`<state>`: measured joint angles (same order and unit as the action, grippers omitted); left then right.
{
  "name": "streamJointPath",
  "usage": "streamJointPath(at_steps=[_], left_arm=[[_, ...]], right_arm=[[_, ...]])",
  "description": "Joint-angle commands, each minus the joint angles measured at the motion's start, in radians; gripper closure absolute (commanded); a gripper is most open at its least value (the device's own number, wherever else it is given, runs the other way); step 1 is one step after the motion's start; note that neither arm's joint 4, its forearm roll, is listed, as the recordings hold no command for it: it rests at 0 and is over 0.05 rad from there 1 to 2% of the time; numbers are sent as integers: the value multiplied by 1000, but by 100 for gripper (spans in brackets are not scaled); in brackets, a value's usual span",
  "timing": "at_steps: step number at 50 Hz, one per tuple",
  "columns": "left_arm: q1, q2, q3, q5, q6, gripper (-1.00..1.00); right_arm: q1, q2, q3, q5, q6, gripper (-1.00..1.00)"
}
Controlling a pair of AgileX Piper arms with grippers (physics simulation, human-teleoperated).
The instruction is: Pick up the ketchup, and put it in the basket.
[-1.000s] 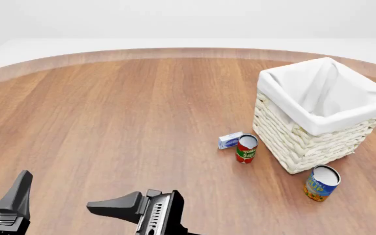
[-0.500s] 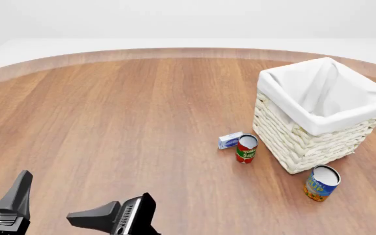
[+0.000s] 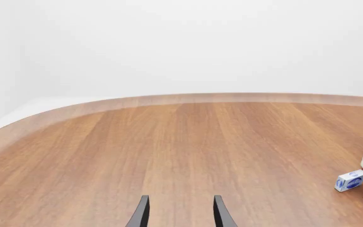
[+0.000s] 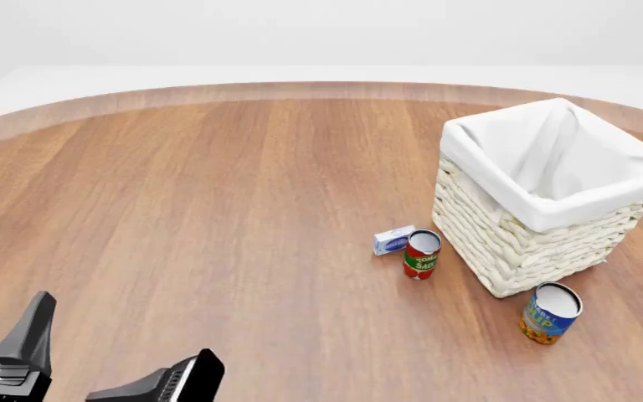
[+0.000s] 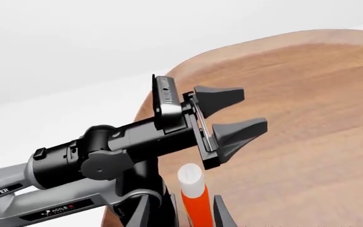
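Ketchup (image 5: 193, 198) seen only in right wrist view, upright between right jaws, contact unclear; left jaws parted, empty; probably light, rigid, slick plastic, best gripped mid-body below cap; basket (image 4: 545, 197) far right.

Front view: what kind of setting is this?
Likely a simulated tabletop test scene, not a real room: a round wooden table against blank white, holding only a basket, two cans and a small box.
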<state>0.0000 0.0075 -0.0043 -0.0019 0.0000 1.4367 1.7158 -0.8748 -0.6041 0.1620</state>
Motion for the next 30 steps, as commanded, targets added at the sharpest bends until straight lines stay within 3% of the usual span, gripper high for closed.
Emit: streamJointPath(at_steps=[1, 30], left_arm=[[0, 0, 0, 0, 0, -100], [0, 0, 0, 0, 0, -100]], right_arm=[[-3, 56, -37, 20, 17, -100], [-16, 182, -74, 12, 60, -100]])
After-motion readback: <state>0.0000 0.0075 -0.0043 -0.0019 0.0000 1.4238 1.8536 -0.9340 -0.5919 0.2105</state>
